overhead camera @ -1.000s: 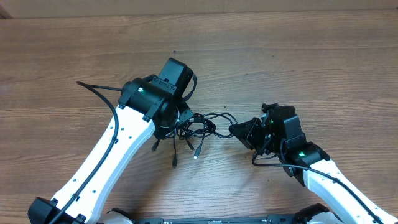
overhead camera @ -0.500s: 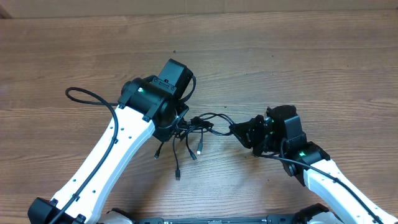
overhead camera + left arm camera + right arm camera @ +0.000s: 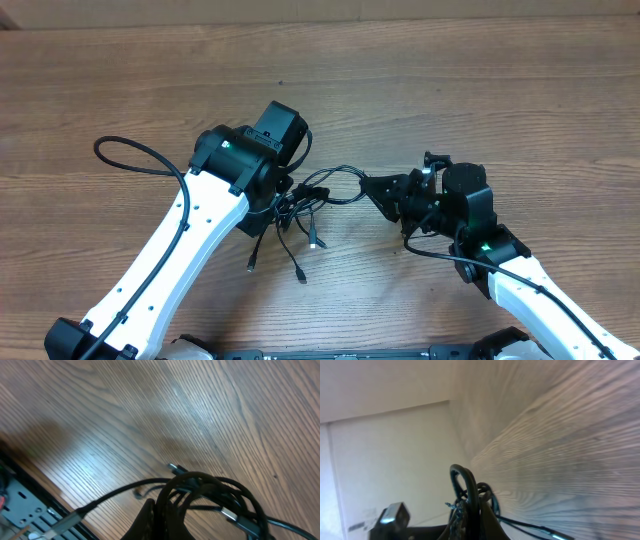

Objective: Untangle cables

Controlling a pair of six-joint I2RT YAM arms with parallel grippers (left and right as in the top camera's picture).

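Note:
The cables (image 3: 310,205) are a bunch of thin black cords looped together between my two grippers, with several plug ends hanging toward the front. My left gripper (image 3: 280,200) is shut on the bunch at its left side; in the left wrist view the loops (image 3: 210,495) rise from between its fingers (image 3: 162,522). My right gripper (image 3: 375,190) is shut on a loop at the right end of the bunch; in the right wrist view that loop (image 3: 465,477) stands up from between its fingers (image 3: 472,520). The bunch is lifted off the wood.
A thicker black arm cable (image 3: 135,155) loops out on the left of the left arm. Another arm cable (image 3: 430,250) curls by the right wrist. The wooden table (image 3: 480,90) ends at a far edge along the top of the overhead view.
My right gripper has moved up and left with the loop end. The bunch has risen and the hanging plug ends have swung down and right. The left arm cable has looped out further left.

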